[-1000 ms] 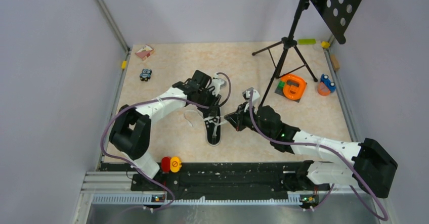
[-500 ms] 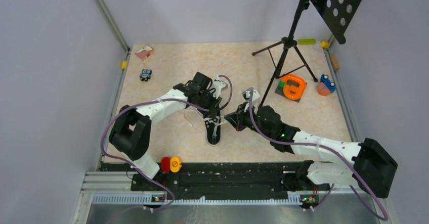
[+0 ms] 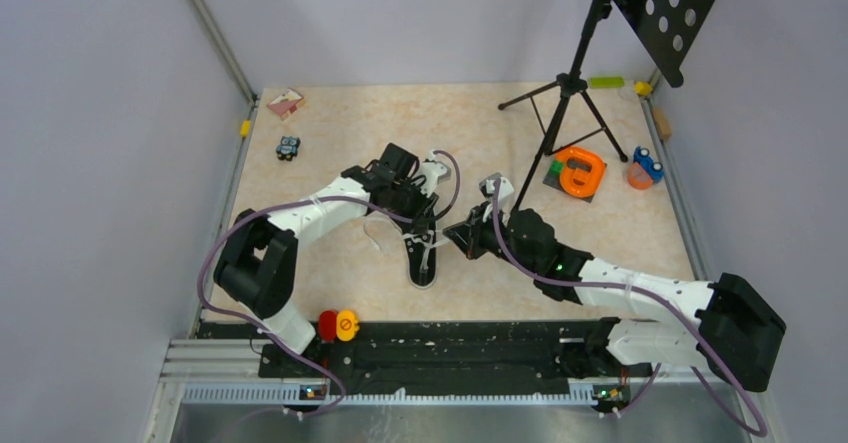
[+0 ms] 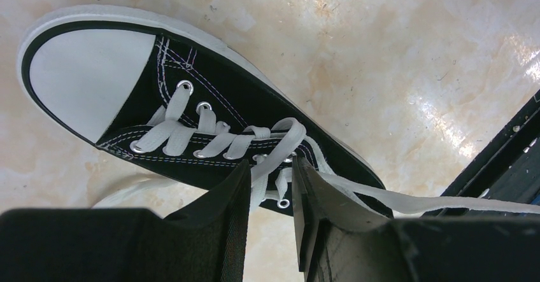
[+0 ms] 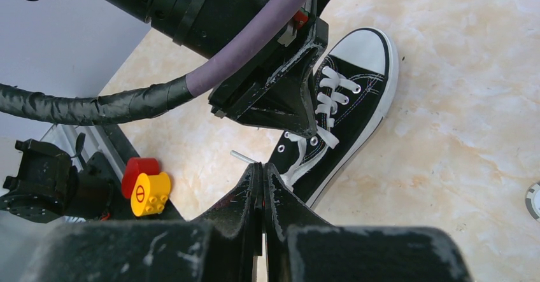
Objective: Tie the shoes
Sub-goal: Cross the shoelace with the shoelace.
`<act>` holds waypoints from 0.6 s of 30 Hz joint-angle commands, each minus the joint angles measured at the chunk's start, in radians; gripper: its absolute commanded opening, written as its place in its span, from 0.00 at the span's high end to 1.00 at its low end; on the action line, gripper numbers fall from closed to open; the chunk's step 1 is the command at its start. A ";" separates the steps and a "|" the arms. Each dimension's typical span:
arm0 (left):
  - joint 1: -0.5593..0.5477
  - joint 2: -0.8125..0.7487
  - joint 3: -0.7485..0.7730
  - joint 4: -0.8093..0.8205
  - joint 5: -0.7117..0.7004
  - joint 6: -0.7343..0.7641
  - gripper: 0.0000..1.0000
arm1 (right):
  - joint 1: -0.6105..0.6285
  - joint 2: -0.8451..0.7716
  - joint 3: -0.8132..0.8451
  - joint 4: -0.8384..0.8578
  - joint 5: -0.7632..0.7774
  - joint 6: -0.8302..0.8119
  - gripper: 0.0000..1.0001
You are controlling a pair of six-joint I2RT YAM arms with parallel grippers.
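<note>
The left gripper [image 4: 270, 167] has nudged slightly rightward and settled, fingers part-spread astride a lace [image 4: 267, 161] of the sneaker [image 3: 423, 261], which lies mid-desk toward the near edge, so a pinch looks next. The right gripper [image 5: 262, 167], pressed together, seems to hold the lace tail [image 4: 446, 202] taut; bare desk [image 3: 330, 143] opens leftward, the tripod [image 3: 560, 113] stands far right

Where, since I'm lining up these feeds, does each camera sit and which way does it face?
Top: above and behind the arms, looking down at the table; both arms show, left gripper and right gripper at the shoe.
Left wrist: on the left arm, looking down between its own fingers at the shoe's laces.
Right wrist: on the right arm, looking past its shut fingers at the shoe and the left gripper.
Shared: all three show the shoe.
</note>
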 commanded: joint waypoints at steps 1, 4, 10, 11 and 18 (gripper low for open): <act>-0.007 -0.019 -0.006 0.024 0.004 0.018 0.66 | 0.006 -0.017 0.017 0.020 -0.004 0.001 1.00; -0.007 -0.013 -0.006 0.023 0.005 0.017 0.69 | 0.006 -0.017 0.016 0.021 -0.003 -0.001 1.00; -0.011 -0.029 -0.015 0.009 0.015 0.025 0.69 | 0.006 -0.015 0.019 0.021 -0.003 -0.001 1.00; -0.010 -0.036 -0.018 0.010 0.018 0.026 0.69 | 0.006 -0.014 0.018 0.023 -0.004 -0.001 1.00; -0.010 -0.027 -0.021 0.013 0.010 0.033 0.68 | 0.006 -0.008 0.022 0.025 -0.009 -0.001 1.00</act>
